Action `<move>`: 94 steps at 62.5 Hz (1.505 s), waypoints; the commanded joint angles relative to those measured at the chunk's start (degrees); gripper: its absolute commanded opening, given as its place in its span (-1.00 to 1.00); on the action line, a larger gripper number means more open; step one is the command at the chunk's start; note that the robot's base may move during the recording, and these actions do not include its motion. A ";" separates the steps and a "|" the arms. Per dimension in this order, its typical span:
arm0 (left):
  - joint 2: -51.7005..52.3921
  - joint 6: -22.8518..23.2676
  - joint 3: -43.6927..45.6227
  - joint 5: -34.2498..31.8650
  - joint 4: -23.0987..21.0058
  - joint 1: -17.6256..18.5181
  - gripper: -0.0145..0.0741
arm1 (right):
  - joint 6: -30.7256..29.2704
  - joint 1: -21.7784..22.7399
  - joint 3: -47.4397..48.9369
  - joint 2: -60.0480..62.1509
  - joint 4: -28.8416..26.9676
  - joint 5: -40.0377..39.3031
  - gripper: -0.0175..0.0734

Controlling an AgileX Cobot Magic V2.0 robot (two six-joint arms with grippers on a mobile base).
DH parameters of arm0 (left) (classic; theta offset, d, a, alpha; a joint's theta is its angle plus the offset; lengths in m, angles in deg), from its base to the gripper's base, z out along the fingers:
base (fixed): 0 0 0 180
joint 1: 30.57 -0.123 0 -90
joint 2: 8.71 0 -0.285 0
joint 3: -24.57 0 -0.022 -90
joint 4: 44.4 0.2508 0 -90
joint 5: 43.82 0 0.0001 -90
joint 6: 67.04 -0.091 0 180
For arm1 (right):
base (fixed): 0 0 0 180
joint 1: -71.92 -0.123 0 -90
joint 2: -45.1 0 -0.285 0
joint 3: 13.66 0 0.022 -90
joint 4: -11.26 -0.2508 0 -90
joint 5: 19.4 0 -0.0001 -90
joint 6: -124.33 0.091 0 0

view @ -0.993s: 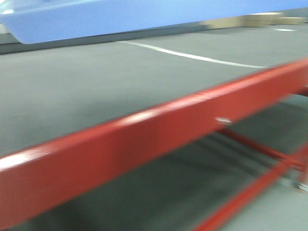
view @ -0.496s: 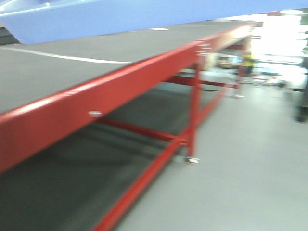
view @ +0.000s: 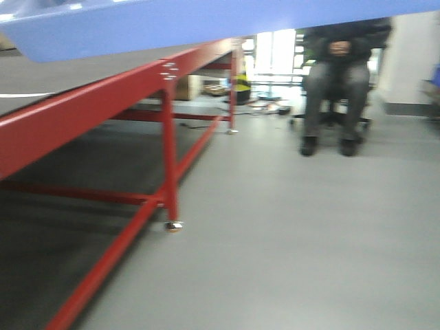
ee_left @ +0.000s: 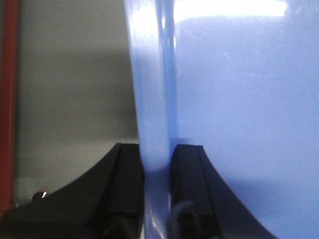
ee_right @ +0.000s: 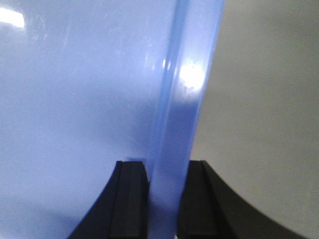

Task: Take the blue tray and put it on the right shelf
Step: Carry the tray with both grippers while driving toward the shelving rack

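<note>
The left gripper is clenched on one rim of the blue tray. The right gripper grasps its opposite rim.

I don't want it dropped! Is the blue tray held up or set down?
Held up: left gripper and right gripper pinch the rim of the blue tray, clear of the red table.

Observed: the left hand is closed, its two black fingers pressed flat on either face of the blue tray rim, with no gap visible. The rim runs straight up between them. The right hand is in the same condition on the opposite rim, fingers level with each other. Arms and wrists are outside all views.
</note>
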 commanded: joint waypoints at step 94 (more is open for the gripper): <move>1.75 -2.33 1.90 5.53 -2.68 0.91 -0.78 | -1.77 -0.14 1.67 1.24 1.24 -2.30 -0.57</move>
